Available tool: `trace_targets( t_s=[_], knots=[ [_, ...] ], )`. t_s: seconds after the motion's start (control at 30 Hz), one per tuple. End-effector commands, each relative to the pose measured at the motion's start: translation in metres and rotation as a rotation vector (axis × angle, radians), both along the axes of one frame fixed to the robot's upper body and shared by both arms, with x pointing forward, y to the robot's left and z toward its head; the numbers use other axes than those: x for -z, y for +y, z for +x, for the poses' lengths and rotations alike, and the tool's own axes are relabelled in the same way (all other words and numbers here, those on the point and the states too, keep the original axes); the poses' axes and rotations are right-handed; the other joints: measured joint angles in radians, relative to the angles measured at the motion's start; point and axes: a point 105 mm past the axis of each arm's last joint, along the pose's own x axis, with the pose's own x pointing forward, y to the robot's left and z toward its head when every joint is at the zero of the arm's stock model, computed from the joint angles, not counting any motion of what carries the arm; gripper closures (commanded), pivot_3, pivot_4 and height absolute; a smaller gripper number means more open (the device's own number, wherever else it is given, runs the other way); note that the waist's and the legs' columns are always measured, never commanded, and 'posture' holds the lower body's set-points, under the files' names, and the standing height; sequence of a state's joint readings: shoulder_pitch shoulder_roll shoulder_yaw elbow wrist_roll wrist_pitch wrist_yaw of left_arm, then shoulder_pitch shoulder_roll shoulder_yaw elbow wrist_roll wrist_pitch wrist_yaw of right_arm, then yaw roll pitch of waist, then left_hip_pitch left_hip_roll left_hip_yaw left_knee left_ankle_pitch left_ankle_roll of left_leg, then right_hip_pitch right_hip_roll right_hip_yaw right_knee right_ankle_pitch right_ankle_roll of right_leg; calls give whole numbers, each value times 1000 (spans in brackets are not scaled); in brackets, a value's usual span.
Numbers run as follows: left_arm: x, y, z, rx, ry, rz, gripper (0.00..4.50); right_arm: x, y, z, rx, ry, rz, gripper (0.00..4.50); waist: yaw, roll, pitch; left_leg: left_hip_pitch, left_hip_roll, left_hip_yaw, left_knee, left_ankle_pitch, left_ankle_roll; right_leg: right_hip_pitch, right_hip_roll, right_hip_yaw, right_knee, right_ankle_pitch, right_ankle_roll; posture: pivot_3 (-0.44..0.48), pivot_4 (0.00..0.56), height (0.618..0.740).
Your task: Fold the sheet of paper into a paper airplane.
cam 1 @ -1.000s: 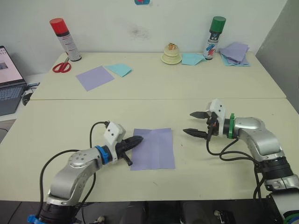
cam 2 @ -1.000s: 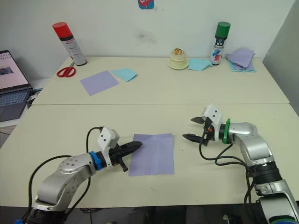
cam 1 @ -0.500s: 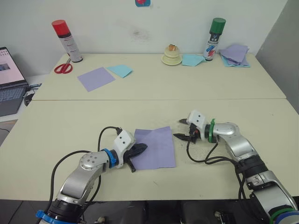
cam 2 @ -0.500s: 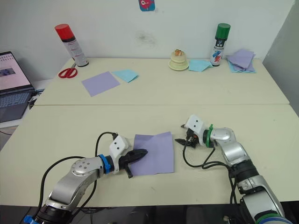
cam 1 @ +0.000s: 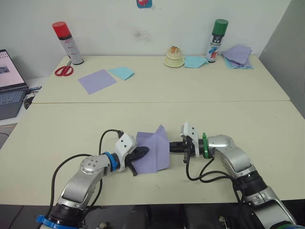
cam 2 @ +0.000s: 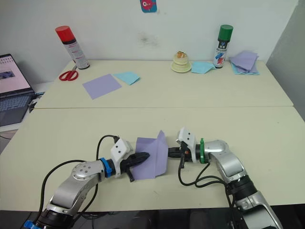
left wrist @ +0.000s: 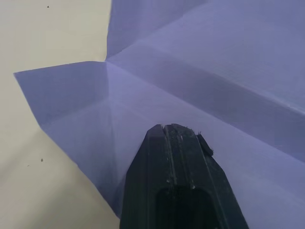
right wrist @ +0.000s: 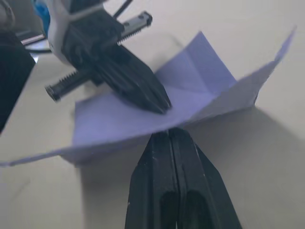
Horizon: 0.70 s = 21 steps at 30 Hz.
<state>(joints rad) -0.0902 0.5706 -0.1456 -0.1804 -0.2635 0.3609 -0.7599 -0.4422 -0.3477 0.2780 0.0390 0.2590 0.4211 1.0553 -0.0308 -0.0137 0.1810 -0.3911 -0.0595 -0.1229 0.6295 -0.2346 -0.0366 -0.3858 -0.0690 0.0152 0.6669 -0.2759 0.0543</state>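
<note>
With the left gripper (cam 2: 143, 156) closed and pressing the sheet of paper (cam 2: 151, 157) flat beneath its tips, the right gripper (cam 2: 170, 153), closed under the raised edge, should carry that edge over, aligned, before creasing.

No legible txt; labels on red-cap can (cam 1: 67, 46) & green-cap can (cam 1: 215, 47) too small to read.

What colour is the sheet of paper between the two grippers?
Lavender: the sheet of paper is light purple with crease lines, clearest in the left wrist view.
</note>
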Motion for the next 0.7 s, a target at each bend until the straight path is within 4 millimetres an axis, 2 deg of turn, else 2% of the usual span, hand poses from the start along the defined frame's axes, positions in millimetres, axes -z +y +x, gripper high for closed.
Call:
trace_targets(
  t_s=[0.03,0.3,0.57,0.7],
  knots=[
    [16,17,-3,-26,61,68,4500,-16,14,2,12,-11,85,4481,-2,0,0,0,0,0,0,0,0,0,0,0,0,0,0,0,150,740],
    [14,19,-5,-12,58,78,4500,7,37,7,1,-58,8,4481,-3,0,0,1,0,1,0,0,0,-2,0,1,6,0,0,0,150,740],
    [13,27,-9,-18,65,88,4500,25,46,8,-17,-67,-51,4481,-4,0,0,2,0,1,0,0,0,-3,1,1,7,0,0,0,150,740],
    [6,34,-9,-36,51,85,4500,32,46,13,-1,-92,-98,4481,-7,0,-1,5,1,2,-1,0,0,-1,1,2,7,0,0,0,150,740]
  ],
)
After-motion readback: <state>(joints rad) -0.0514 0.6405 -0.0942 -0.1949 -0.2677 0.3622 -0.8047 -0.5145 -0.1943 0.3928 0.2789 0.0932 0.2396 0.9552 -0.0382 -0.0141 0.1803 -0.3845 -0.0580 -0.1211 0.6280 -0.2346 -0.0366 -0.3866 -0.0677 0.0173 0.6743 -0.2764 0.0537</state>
